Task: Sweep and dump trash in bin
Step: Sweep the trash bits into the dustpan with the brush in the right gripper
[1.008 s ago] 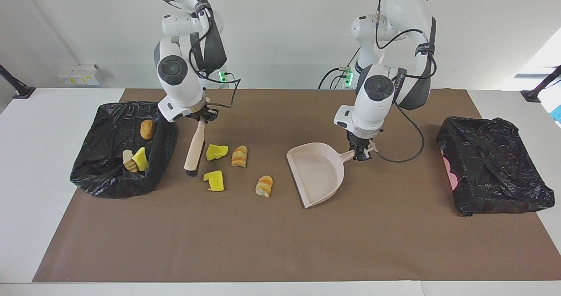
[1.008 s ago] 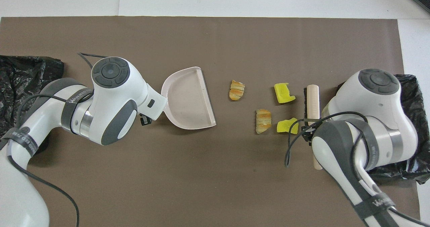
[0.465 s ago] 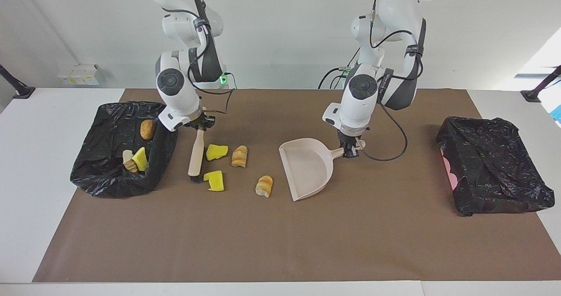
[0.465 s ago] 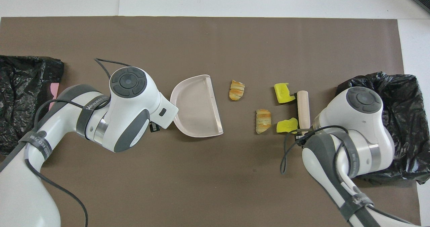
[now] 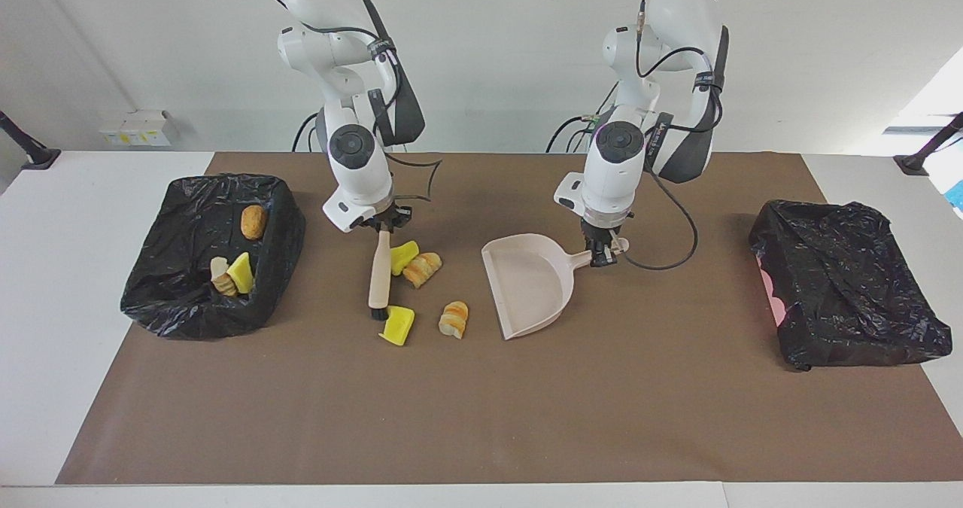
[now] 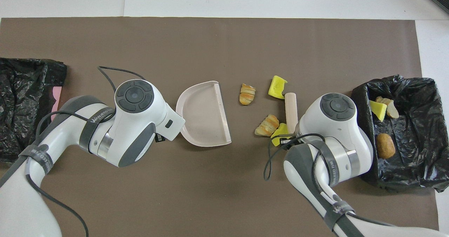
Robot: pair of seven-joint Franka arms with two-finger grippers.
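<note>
My right gripper [image 5: 384,226] is shut on the upper end of the beige brush [image 5: 378,271] [image 6: 290,106], whose bristles rest on the mat. Loose trash lies against the brush on its dustpan side: two yellow foam chunks [image 5: 404,255] [image 5: 397,325] and a striped bread piece [image 5: 421,269]. Another striped piece [image 5: 454,319] [image 6: 247,94] lies between the brush and the dustpan. My left gripper [image 5: 604,254] is shut on the handle of the beige dustpan [image 5: 527,286] [image 6: 205,114], its mouth facing the trash. The bin [image 5: 188,320] [image 6: 403,173] at the right arm's end holds a brown nugget [image 5: 253,222], a yellow chunk [image 5: 241,273] and a bread scrap [image 5: 220,278].
A second black-bagged bin [image 5: 850,297] [image 6: 24,89] sits at the left arm's end of the table. The brown mat [image 5: 481,418] covers the working area, with white table around it.
My right arm swept the brush toward the dustpan, pushing both yellow chunks and one bread piece along. My left arm slid the dustpan a little toward the trash.
</note>
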